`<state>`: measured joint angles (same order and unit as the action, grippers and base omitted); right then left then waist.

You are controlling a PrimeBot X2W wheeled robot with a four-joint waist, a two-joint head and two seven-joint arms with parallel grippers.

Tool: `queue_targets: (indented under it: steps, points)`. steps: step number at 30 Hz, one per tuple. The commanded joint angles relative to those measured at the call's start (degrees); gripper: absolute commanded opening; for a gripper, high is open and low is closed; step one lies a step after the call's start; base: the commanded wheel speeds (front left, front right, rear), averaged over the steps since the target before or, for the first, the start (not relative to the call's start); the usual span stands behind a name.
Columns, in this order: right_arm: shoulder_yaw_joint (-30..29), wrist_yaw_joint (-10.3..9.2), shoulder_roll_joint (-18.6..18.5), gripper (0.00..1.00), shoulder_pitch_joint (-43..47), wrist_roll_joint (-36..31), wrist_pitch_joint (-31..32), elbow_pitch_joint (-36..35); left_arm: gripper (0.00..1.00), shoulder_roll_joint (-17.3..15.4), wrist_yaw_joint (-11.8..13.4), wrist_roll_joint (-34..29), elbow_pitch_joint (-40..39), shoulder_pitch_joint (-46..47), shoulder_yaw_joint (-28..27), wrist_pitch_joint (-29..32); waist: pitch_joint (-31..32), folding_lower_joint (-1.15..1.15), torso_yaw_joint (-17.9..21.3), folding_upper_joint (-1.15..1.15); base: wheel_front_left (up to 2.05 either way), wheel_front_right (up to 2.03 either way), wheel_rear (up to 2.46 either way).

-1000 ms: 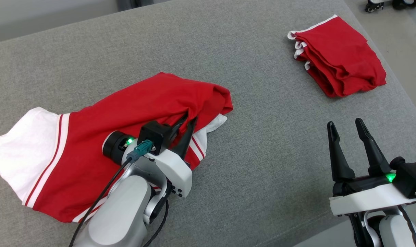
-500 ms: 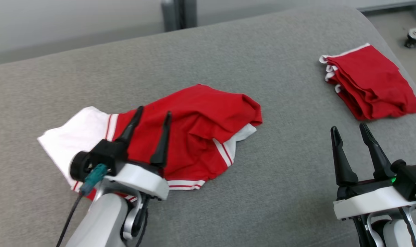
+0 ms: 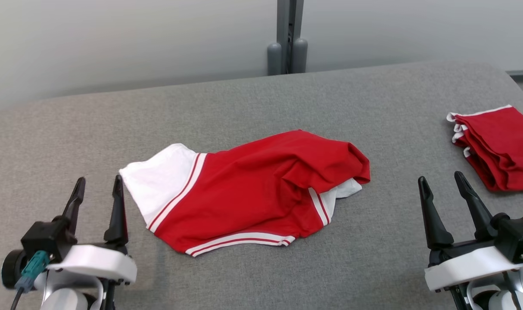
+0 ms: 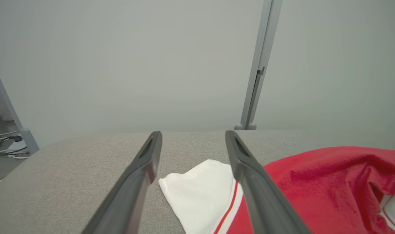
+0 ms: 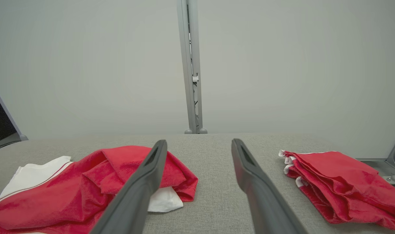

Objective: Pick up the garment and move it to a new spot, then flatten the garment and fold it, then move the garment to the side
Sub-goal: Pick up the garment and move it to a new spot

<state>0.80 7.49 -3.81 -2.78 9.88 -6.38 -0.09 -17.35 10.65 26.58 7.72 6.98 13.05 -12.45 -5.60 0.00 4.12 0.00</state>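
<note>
The garment (image 3: pixel 253 189), a red shirt with white sleeves and striped trim, lies crumpled in the middle of the grey padded table (image 3: pixel 244 99). Its right end is bunched in folds. My left gripper (image 3: pixel 99 179) stands open at the lower left, just short of the white sleeve and touching nothing. In the left wrist view the garment (image 4: pixel 314 182) lies right of the open left gripper (image 4: pixel 193 133), with the white sleeve between the fingers. My right gripper (image 3: pixel 440 176) is open and empty at the lower right. The right wrist view has the garment (image 5: pixel 87 185) left of the right gripper (image 5: pixel 199 141).
A second red garment (image 3: pixel 498 146), folded, lies at the table's right edge, beyond my right gripper; it appears as the folded garment (image 5: pixel 340 185) in the right wrist view. A grey post (image 3: pixel 287 38) stands against the wall behind the table. Cables (image 4: pixel 2 146) lie on the floor at the far left.
My left gripper has opened, let go of the garment and drawn back to the lower left. The head camera has tilted up, shifting the whole picture. The right gripper has stayed open.
</note>
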Motion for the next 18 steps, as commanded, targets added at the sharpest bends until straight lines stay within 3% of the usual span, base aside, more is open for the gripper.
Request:
queue_targets:
  steps: [1,12,18]
  points:
    - [-0.11,0.01,-0.44,1.0,0.54,-0.38,0.22,-0.31,1.0,-0.42,0.07,0.12,-0.32,-0.78,-0.22,0.06,1.0,0.0,-0.83,0.0,0.0,0.0,0.0]
    - [-0.79,0.01,-0.9,1.0,4.42,-0.7,1.83,-1.09,1.0,-2.31,1.65,1.75,-5.43,-9.86,-0.68,2.86,4.98,0.0,-1.46,0.0,0.0,0.0,0.0]
    - [-1.5,0.01,-0.69,1.0,6.7,-1.05,2.94,-2.22,1.0,-2.21,1.27,2.16,-6.02,-11.95,0.16,3.09,6.51,0.0,-1.93,0.0,0.0,0.0,0.0]
